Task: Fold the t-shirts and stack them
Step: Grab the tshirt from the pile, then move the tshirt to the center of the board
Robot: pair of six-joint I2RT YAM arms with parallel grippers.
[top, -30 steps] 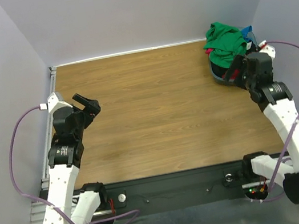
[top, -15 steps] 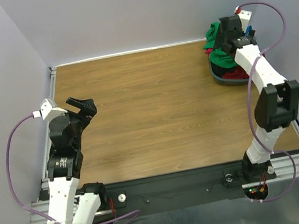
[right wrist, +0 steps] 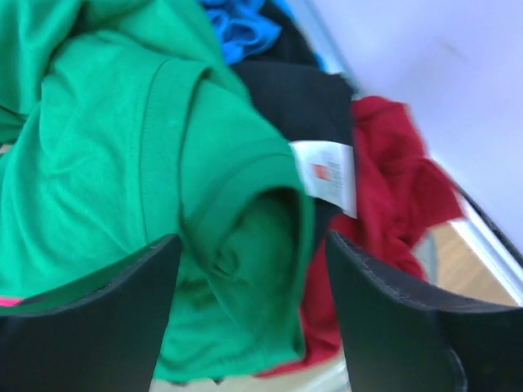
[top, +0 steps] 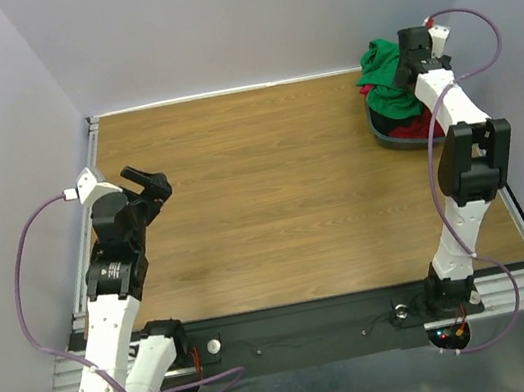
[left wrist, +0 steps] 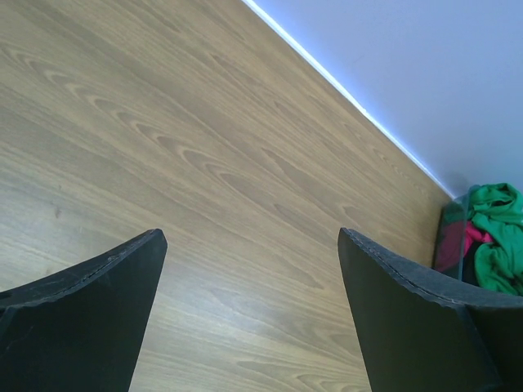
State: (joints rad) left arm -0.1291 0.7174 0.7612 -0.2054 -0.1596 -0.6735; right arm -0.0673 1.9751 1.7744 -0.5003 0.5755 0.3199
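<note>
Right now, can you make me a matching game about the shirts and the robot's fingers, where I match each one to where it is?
Things:
1. green t-shirt
2. red t-shirt
3. left arm's fingers
4. right arm's fingers

Places:
A. spread open over the bare wooden table
B. on top in the bin
C. spread open, right above the bin
D. underneath, peeking out at the bin's near side

Right pairs: 1-B, 2-D, 3-A, 4-C
</note>
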